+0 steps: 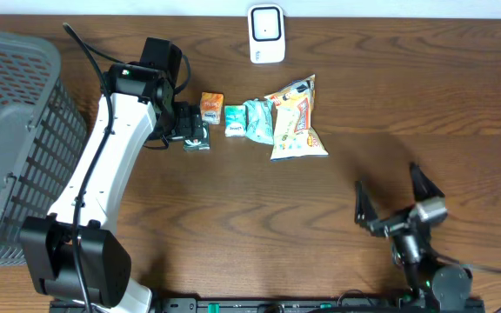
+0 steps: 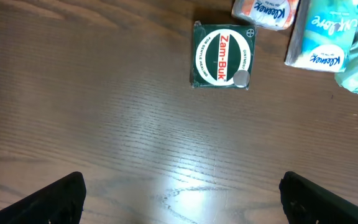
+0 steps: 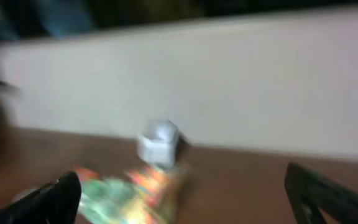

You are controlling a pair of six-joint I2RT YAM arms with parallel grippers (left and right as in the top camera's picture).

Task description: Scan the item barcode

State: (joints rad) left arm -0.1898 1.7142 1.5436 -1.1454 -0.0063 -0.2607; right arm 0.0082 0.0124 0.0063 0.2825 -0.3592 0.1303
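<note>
I am holding my left gripper (image 2: 182, 202) wide open above bare table, fingers spread and gripping nothing. My right gripper (image 1: 391, 196) is likewise standing open and empty, well apart from the items. The Zam-Buk box (image 2: 221, 56) is lying flat, label up, just ahead of my left fingers and near the orange tissue pack (image 2: 263, 11). I am judging the box light and stiff (thin card, so probably crushable under a hard squeeze), with a glossy, possibly slippery face. I am advising a hold across two opposite side edges. No barcode is showing; the scanner (image 1: 266, 33) is standing by the far table edge.
</note>
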